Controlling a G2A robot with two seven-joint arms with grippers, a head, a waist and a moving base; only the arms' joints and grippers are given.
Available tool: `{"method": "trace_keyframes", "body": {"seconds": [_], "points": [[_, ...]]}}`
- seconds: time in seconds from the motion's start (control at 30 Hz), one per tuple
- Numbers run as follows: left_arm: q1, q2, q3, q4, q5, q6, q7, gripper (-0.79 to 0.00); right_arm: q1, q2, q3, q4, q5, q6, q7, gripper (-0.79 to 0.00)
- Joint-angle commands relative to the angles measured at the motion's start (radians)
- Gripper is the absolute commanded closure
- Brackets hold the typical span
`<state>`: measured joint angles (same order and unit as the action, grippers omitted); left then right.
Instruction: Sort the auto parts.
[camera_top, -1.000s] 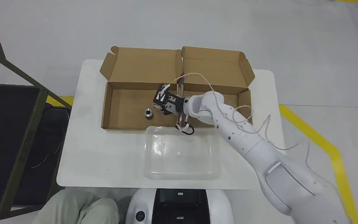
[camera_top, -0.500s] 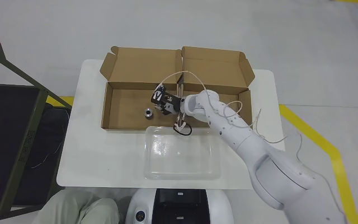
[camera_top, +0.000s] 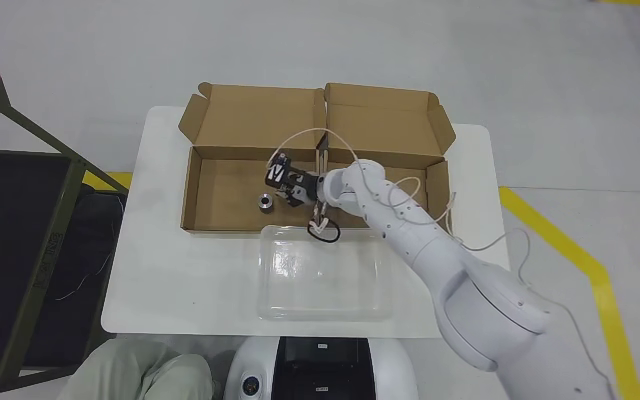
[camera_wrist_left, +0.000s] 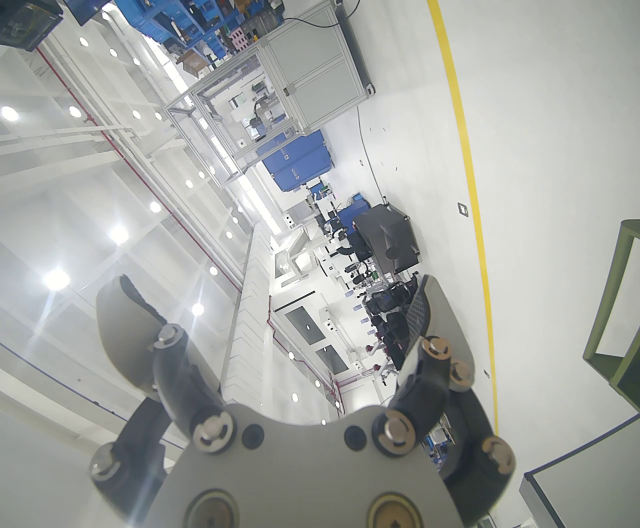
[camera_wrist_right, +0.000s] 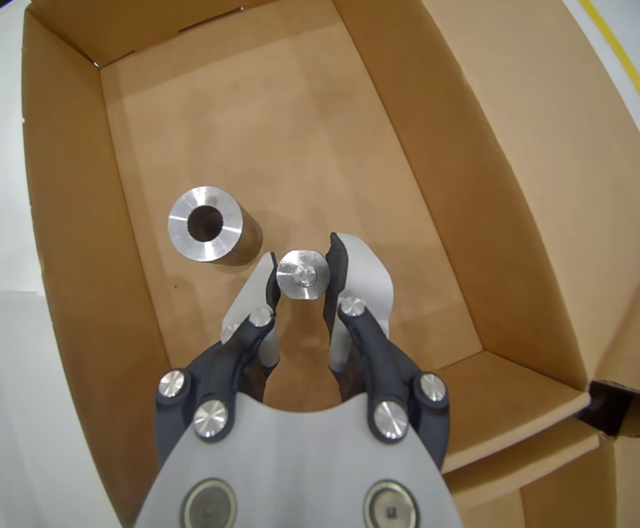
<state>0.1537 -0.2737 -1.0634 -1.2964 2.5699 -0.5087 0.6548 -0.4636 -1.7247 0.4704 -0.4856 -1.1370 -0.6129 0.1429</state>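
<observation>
On the white table an open cardboard box sits toward 12 o'clock, and a clear plastic tray lies just beside its near wall, toward 6 o'clock. A divider splits the box into two compartments. The right gripper is above the compartment on the 9 o'clock side, close to that divider. In the right wrist view the right gripper has its jaws drawn narrow around a small solid metal pin. The dark pads are on opposite sides of the pin, whose flat round end faces the camera. A short hollow metal sleeve stands upright on the box floor near the pin, not touching it or the fingers. From above, the sleeve is at about 8 o'clock from the gripper, close to the box's near wall. The left gripper points away from the table toward the hall, and its jaws are spread wide with nothing between them.
</observation>
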Motion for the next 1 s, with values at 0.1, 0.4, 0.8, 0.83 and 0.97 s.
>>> {"method": "trace_keyframes", "body": {"seconds": [0.1,0.4,0.8,0.83,0.97], "points": [[0.0,0.0,0.0,0.0,0.0,0.0,0.0,-0.785,0.005,-0.014,-0.001,0.026,-0.009,-0.001,-0.009,-0.28],[0.0,0.0,0.0,0.0,0.0,0.0,0.0,-0.785,0.017,-0.028,0.007,0.041,-0.023,-0.001,-0.024,-0.302],[0.0,0.0,0.0,0.0,0.0,0.0,0.0,-0.785,0.024,-0.017,0.039,-0.007,-0.052,0.019,-0.067,-0.311],[0.0,0.0,0.0,0.0,0.0,0.0,0.0,-0.785,0.023,-0.015,0.043,-0.016,-0.055,0.02,-0.072,-0.311],[0.0,0.0,0.0,0.0,0.0,0.0,0.0,-0.785,0.016,0.0,0.059,-0.07,-0.076,0.022,-0.092,-0.314]]}}
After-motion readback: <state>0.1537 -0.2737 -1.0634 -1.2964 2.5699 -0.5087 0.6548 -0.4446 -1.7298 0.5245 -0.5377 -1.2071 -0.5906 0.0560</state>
